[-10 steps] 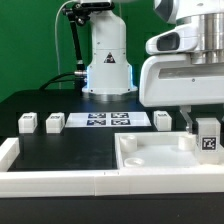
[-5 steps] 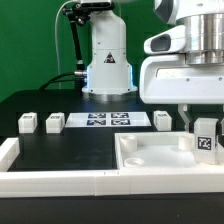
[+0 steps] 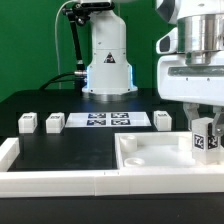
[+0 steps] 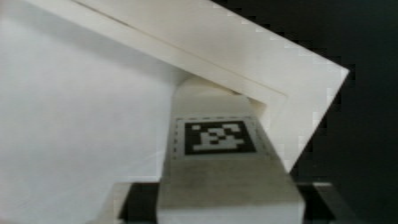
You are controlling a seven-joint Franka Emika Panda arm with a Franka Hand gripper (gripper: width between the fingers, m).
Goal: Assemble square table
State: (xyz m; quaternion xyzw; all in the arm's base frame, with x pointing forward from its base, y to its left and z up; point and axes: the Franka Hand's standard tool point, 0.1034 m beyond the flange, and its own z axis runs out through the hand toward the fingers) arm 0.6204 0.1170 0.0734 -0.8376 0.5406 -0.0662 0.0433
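Observation:
The square table's top (image 3: 150, 158) is a white rimmed slab lying at the exterior view's right. My gripper (image 3: 204, 124) hangs over its near right corner, shut on a white tagged leg (image 3: 205, 138) that stands upright in that corner. In the wrist view the leg (image 4: 217, 140) runs out from between my two dark fingers (image 4: 144, 202) toward the slab's raised corner rim (image 4: 267, 62), its tag facing the camera. Three more legs stand on the black table: two at the left (image 3: 27, 122) (image 3: 54, 123) and one behind the slab (image 3: 162, 119).
The marker board (image 3: 108, 120) lies flat in front of the robot base (image 3: 107, 65). Long white border bars run along the front (image 3: 90, 182) and the left edge (image 3: 8, 150) of the black table.
The hand seems to have turned, while the held leg stays over the slab's corner. The loose legs have not moved.

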